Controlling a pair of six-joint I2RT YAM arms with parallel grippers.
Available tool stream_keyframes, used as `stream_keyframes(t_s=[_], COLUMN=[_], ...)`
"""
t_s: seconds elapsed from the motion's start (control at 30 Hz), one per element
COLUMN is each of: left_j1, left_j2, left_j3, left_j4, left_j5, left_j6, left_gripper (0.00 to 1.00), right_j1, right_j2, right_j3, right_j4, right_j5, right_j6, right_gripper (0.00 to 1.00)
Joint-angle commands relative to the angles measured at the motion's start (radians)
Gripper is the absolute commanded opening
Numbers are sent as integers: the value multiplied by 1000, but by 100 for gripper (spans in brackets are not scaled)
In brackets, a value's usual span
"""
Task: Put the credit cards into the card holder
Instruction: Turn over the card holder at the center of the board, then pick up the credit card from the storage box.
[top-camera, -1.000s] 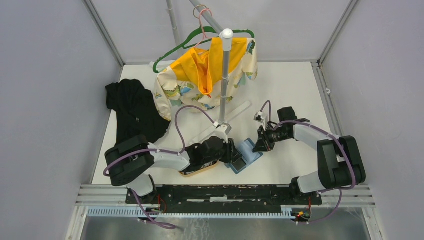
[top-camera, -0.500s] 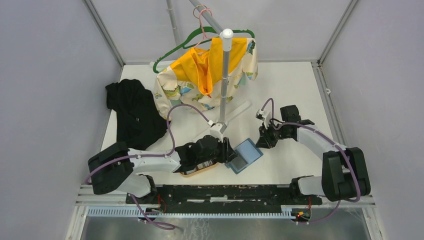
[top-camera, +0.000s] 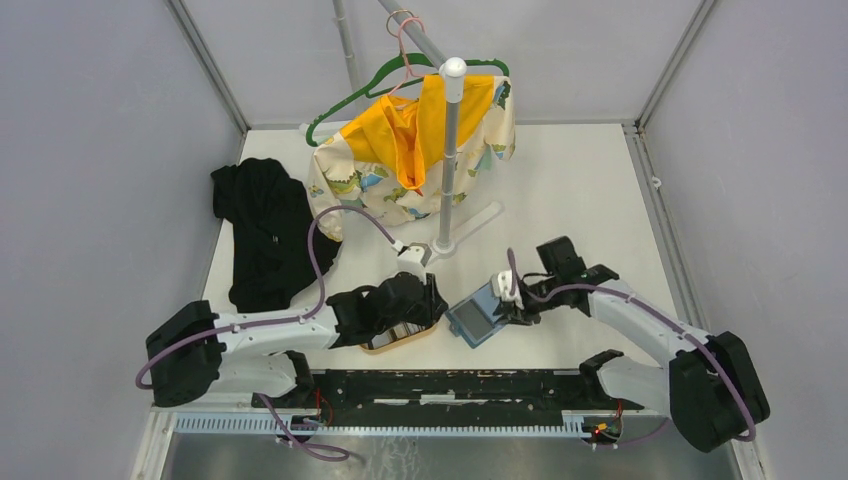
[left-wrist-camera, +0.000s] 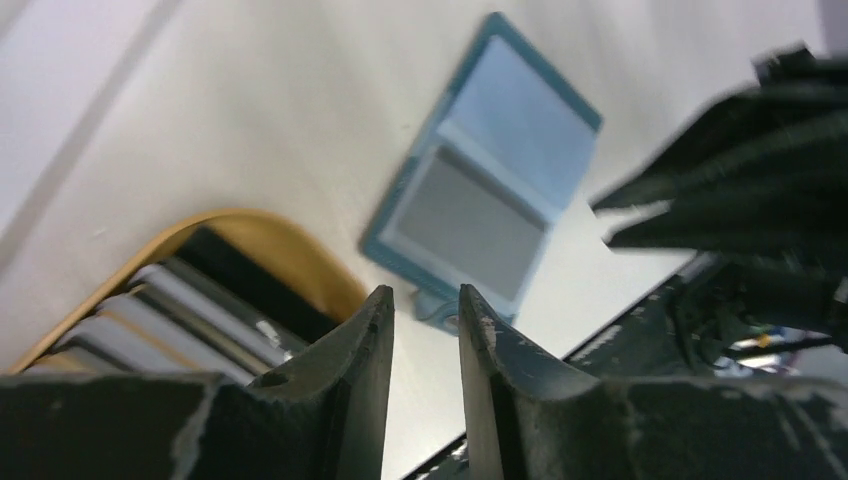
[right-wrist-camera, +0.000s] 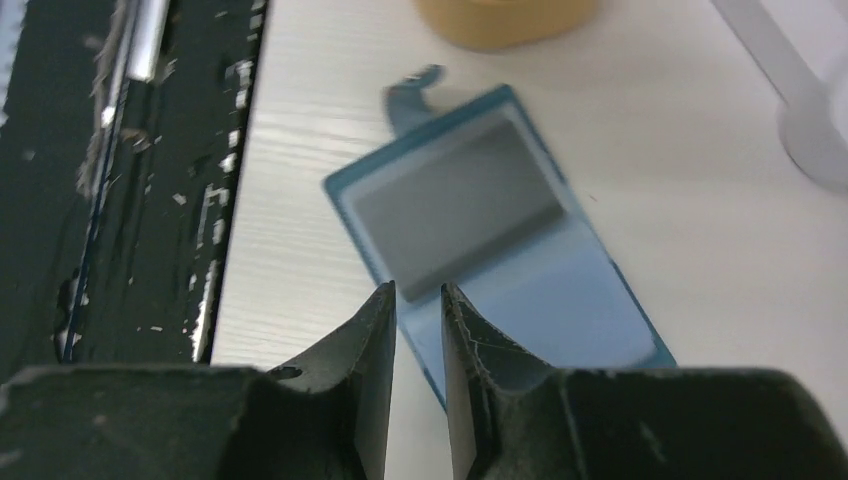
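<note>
The teal-blue card holder (top-camera: 478, 318) lies open on the white table, with a grey card (left-wrist-camera: 465, 225) in its lower pocket. It also shows in the left wrist view (left-wrist-camera: 520, 130) and the right wrist view (right-wrist-camera: 560, 300). Several more dark and light credit cards (left-wrist-camera: 190, 310) stand in the tan tray (top-camera: 405, 343). My left gripper (top-camera: 438, 300) hovers between the tray and the holder, its jaws a narrow gap apart and empty (left-wrist-camera: 425, 300). My right gripper (top-camera: 507, 300) is at the holder's right edge, jaws a narrow gap apart and empty (right-wrist-camera: 418, 295).
A hanger stand's pole and base (top-camera: 445, 245) rise just behind the holder, carrying a yellow patterned garment (top-camera: 420, 150). A black cloth (top-camera: 265, 230) lies at the left. The black rail (top-camera: 450, 385) runs along the table's near edge.
My left gripper has drawn back to the left, off the holder. My right gripper has turned at the holder's edge. The holder has stayed in place.
</note>
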Motion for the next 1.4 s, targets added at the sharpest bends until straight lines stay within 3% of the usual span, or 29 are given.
stream_keyframes(t_s=[0.0,0.13,0.3,0.47,0.87,1.17,1.37], left_j1=[-4,-6,-6,-6,-39,-70,-82], left_j2=[-68,-169,-270,-283,-136,7,81], left_j3=[36,25,31,73,184,212,244], left_j4=[-232,-331,-522,-737,-961,-975,-974], left_j5=[-176,-220,-305,-368,-442,-457,-486], left_j6=[7,-17,-87,-229,-347,-392,-410], left_gripper=[36,35,37,41,49,59,58], right_j1=[144,243,305,309,310,310,309], right_j2=[-49,-14,45,31,30,33,35], right_j3=[-65,-66,-64,-56,-72,-75,-75], right_j4=[-40,-95,12,46,94,93,91], right_j5=[20,83,230,277,312,311,306], right_j6=[-389,-541,-396,-324,-251,-247,-247], right_gripper=[28,20,15,16,17,17,17])
